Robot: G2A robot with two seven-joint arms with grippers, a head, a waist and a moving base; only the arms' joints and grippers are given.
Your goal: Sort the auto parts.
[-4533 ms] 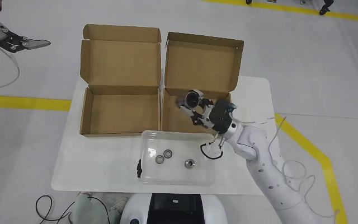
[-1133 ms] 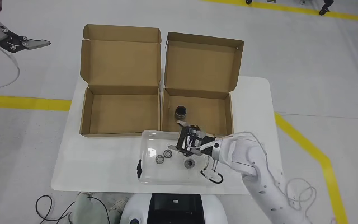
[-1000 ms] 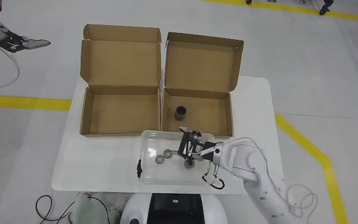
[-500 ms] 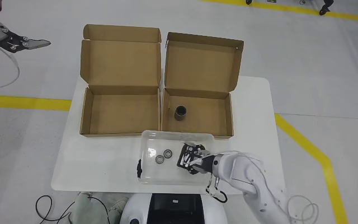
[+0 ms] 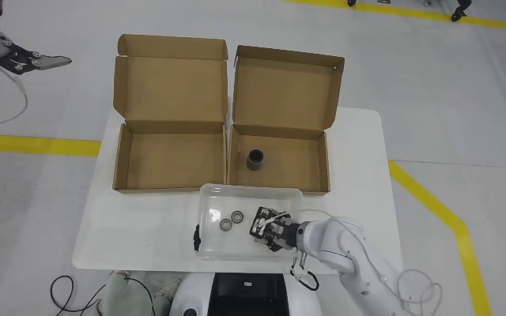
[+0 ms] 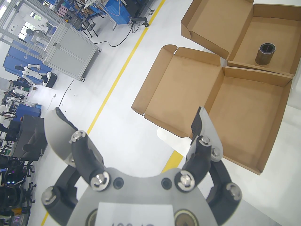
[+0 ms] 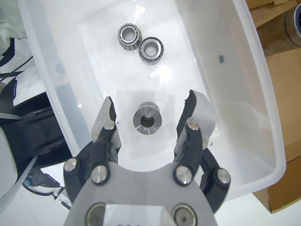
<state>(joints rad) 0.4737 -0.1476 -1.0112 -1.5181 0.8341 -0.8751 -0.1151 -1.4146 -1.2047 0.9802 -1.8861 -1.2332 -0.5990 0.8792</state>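
Note:
A clear plastic bin (image 7: 258, 76) holds a small steel sleeve (image 7: 147, 118) standing on end and two ring bearings (image 7: 128, 36) (image 7: 150, 50) lying side by side. My right gripper (image 7: 150, 98) is down inside the bin, open, with one finger on each side of the sleeve and not touching it. From above, the right gripper (image 5: 266, 225) sits in the bin (image 5: 207, 237) beside the bearings (image 5: 231, 220). A dark cylinder (image 5: 254, 159) stands in the right cardboard box (image 5: 308, 170). My left gripper (image 6: 128, 114) is open and holds nothing, out over the floor to the left of the boxes.
The left cardboard box (image 5: 170, 162) lies open beside the right one, both lids folded back. The boxes stand right behind the bin. A yellow floor line (image 5: 47, 145) runs past the table's left side.
My right gripper let go of the dark cylinder in the right box, then moved back and down into the bin, ending astride the steel sleeve. The left arm has not moved.

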